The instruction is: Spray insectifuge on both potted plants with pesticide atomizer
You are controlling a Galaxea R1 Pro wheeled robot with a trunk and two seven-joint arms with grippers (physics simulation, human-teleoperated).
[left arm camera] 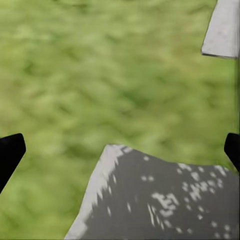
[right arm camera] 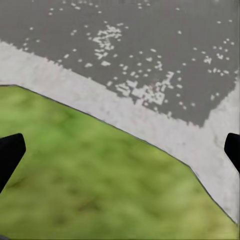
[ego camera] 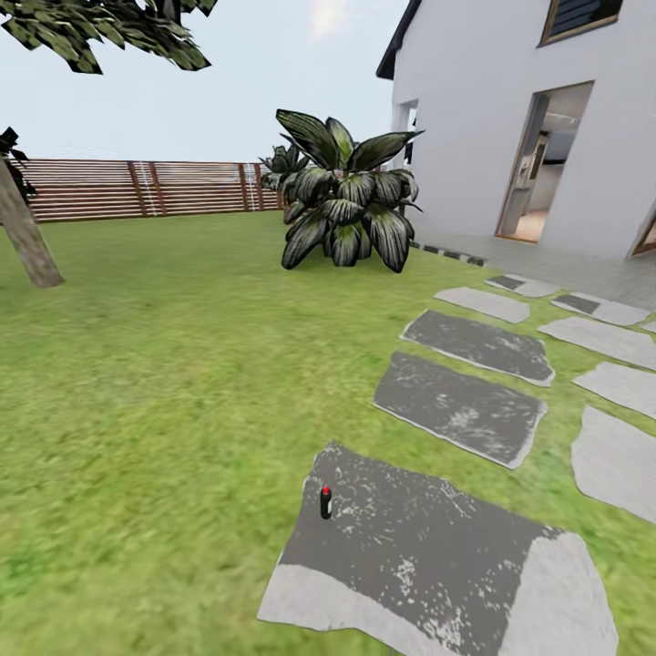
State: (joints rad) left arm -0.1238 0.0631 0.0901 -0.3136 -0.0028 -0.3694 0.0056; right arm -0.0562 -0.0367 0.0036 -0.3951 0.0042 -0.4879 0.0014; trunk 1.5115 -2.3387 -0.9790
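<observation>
The pesticide atomizer (ego camera: 325,502) is a small slim dark bottle with a red top. It stands upright near the left edge of the nearest dark stepping stone (ego camera: 428,556) in the garden lawn (ego camera: 164,383). My left gripper (left arm camera: 120,150) is open, its dark fingertips (left arm camera: 10,155) spread wide over grass and a corner of a stone slab (left arm camera: 165,200). My right gripper (right arm camera: 120,150) is open too, hanging over the pale rim of a stone slab (right arm camera: 150,60) and the grass beside it. Both hold nothing. The potted plants are in view ahead, one behind the other.
A row of grey and dark stepping stones (ego camera: 460,405) runs toward the white house and its open doorway (ego camera: 542,164). A big dark leafy potted plant stands ahead, a brown slatted fence (ego camera: 137,187) behind it, and a tree trunk (ego camera: 27,237) at the left.
</observation>
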